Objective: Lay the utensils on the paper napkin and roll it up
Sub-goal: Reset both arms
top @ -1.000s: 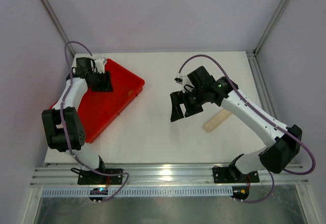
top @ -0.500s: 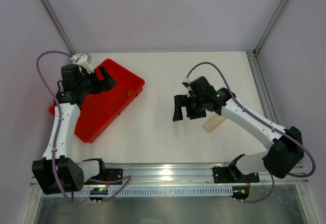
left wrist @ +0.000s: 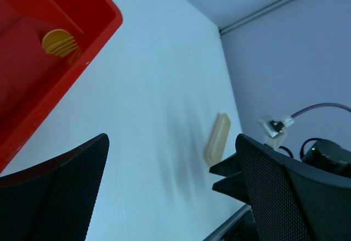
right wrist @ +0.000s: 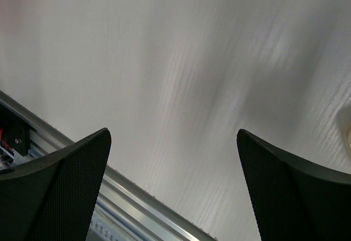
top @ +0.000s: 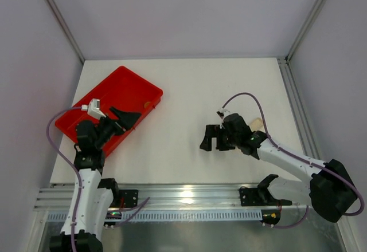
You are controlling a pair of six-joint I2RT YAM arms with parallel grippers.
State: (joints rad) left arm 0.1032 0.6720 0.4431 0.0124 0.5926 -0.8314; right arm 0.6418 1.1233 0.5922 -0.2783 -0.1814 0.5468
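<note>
A pale tan utensil piece (top: 256, 123) lies on the white table, half hidden behind my right arm. It also shows in the left wrist view (left wrist: 218, 138). A small tan round piece (top: 148, 104) sits inside the red tray (top: 109, 94), and shows in the left wrist view too (left wrist: 59, 42). I cannot make out the paper napkin in any view. My left gripper (top: 131, 118) is open and empty over the tray's near right edge. My right gripper (top: 212, 140) is open and empty over bare table, left of the tan piece.
The rigid red tray with its raised rim (left wrist: 104, 30) lies at the far left of the table. A metal rail (top: 183, 195) runs along the near edge and shows under the right gripper (right wrist: 137, 197). Frame posts stand at the back corners.
Both arms have drawn back toward the near edge. The left gripper left the tray's far end and now sits at its near right side. The right gripper moved nearer and lower.
</note>
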